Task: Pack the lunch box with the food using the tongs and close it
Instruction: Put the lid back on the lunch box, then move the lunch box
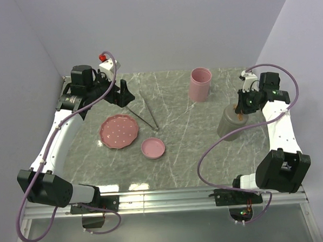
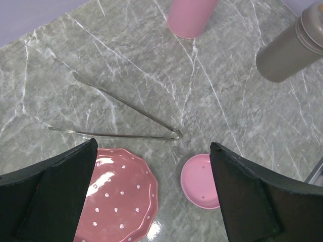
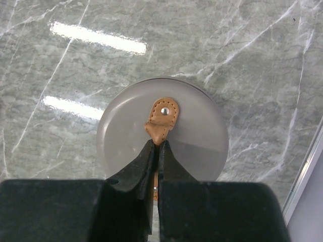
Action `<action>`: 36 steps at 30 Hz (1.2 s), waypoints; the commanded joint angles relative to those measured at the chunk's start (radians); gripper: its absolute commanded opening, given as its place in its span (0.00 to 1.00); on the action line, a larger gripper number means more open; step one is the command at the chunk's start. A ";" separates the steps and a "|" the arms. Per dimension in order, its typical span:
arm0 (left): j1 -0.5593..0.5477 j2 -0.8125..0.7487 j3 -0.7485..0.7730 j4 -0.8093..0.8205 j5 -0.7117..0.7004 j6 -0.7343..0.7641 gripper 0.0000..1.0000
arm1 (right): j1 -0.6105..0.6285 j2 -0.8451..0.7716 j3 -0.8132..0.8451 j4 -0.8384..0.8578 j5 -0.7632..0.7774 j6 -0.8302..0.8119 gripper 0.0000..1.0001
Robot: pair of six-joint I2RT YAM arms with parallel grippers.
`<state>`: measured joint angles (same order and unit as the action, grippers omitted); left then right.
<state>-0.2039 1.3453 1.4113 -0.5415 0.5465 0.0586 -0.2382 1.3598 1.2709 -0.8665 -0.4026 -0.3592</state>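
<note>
At the table's (image 1: 195, 146) far left, my left claw (image 1: 123, 95) gaping wide beside the tongs (image 1: 143, 113), these flat just beyond the pink plate's (image 1: 118, 131) rim, bare marble to their right, my right claw (image 3: 157, 147) clamped on the grey container's (image 3: 123, 133) leather tab (image 3: 162, 118) near the right edge

the marble table (image 1: 184, 136) bears pink plate (image 1: 118, 131), small pink lid (image 1: 152, 148), tongs (image 1: 145, 113), pink tub (image 1: 200, 84) and grey canister (image 1: 232, 122).

left end effector (image 2: 152, 144) angled downward, spread wide, right end effector (image 3: 157, 146) pointing down at a slant, pinched tight
</note>
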 commanded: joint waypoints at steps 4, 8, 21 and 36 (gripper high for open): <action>0.006 -0.009 0.003 0.026 0.026 -0.009 0.99 | 0.023 -0.011 -0.015 0.029 0.041 -0.017 0.00; 0.006 -0.014 -0.006 0.028 0.026 -0.006 0.99 | 0.036 -0.001 -0.031 0.027 0.076 -0.032 0.00; 0.006 -0.011 -0.012 0.029 0.035 -0.016 0.99 | 0.039 0.027 -0.099 0.026 0.041 -0.037 0.00; 0.008 -0.003 -0.015 0.034 0.052 -0.026 0.99 | 0.028 0.032 -0.088 -0.051 -0.067 -0.044 0.00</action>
<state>-0.1997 1.3457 1.3941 -0.5381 0.5728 0.0402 -0.2096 1.3567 1.2083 -0.8032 -0.4377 -0.4061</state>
